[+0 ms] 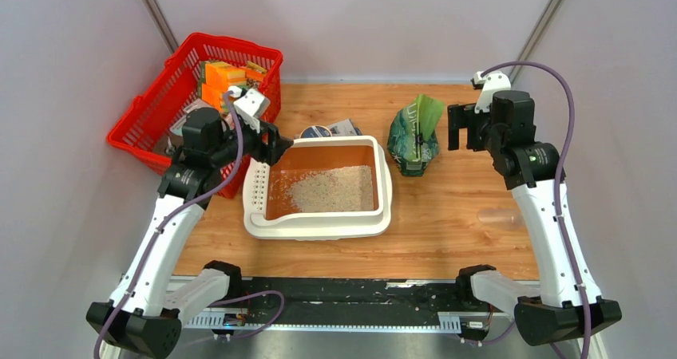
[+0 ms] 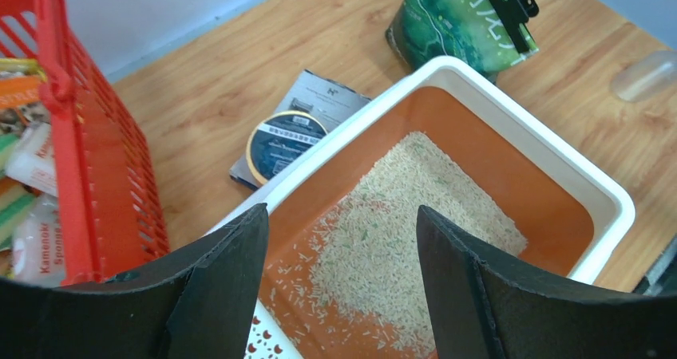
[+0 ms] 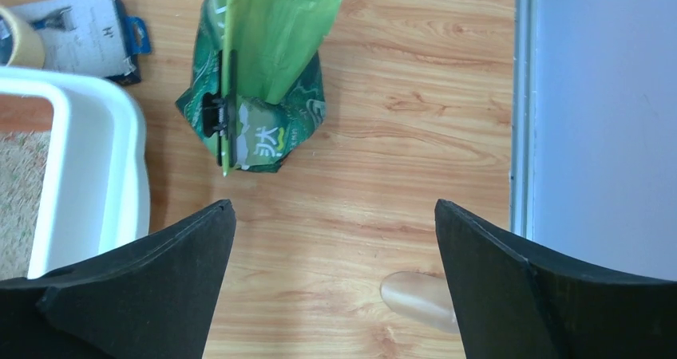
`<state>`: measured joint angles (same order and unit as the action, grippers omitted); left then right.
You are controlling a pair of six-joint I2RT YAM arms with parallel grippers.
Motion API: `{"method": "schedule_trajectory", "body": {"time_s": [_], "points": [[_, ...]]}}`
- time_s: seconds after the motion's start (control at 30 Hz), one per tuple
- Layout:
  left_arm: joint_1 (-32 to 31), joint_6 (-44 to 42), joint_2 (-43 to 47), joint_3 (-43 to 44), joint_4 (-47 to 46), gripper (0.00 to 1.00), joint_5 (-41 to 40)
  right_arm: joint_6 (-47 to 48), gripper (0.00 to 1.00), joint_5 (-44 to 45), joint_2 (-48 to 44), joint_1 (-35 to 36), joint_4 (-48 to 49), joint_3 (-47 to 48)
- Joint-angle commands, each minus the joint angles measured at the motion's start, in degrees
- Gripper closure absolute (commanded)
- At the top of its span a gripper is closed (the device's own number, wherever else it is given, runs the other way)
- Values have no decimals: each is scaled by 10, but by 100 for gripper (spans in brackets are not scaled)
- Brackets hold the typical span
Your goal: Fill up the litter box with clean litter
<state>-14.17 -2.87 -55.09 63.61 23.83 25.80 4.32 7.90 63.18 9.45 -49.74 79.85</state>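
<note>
Filling looks partly done: the pale beige-grey granular clean litter covers only part of the orange floor of the large cream-white rectangular plastic litter box. The left tool hovers wide and empty over the box's perforated left end. The right tool, also wide and empty, hangs just right of the dark green clipped bag, which is probably the next thing to grasp.

Clean litter lies inside the litter box. The left hand hovers over its left rim; a green bag stands just right of it, a red basket left.
</note>
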Motion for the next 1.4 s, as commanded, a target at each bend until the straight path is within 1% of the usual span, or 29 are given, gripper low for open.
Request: {"method": "schedule_trajectory", "body": {"time_s": [0.0, 0.07, 0.13, 0.2, 0.27, 0.37, 0.47, 0.63, 0.7, 0.77, 0.83, 0.93, 1.17, 1.27, 1.3, 1.37], "points": [[-2, -16, -33, 43, 45, 24, 33, 69, 0, -107, -14, 0, -7, 13], [-2, -48, -47, 61, 73, 23, 40, 101, 0, -161, -3, 0, -8, 16], [-2, -77, -71, 82, 96, 23, 49, 87, 0, -167, 18, 1, -11, 30], [-2, -79, -98, 92, 120, 21, 50, 68, 0, -161, 62, 2, -28, 53], [-2, -77, -116, 100, 129, 21, 55, 74, 0, -158, 77, 3, -20, 54], [-2, -69, -114, 95, 118, 20, 64, 79, 0, -149, 120, 12, -19, 69], [-2, -71, -111, 82, 99, 20, 62, 76, 4, -134, 184, 23, -27, 119], [-2, -49, -107, 64, 65, 19, 37, 40, 7, -114, 272, 39, -8, 175], [-2, -46, -114, 63, 65, 19, 33, 23, 7, -104, 293, 43, 2, 180], [-2, -42, -118, 64, 62, 14, 31, 11, 8, -82, 319, 51, 17, 180], [-2, -29, -117, 68, 59, 11, 32, -7, 10, -80, 337, 52, 31, 181], [-2, -23, -109, 65, 55, 11, 36, -24, 14, -48, 374, 54, 38, 196], [-2, -22, -87, 44, 53, 11, 58, -28, 24, -30, 458, 55, 50, 266], [-2, -20, -78, 34, 52, 11, 64, -16, 40, -32, 476, 55, 43, 298], [-2, -20, -78, 29, 52, 11, 65, -10, 53, -37, 483, 55, 38, 307], [-2, -18, -74, 26, 50, 11, 71, 26, 71, -64, 483, 55, 34, 306]]}}
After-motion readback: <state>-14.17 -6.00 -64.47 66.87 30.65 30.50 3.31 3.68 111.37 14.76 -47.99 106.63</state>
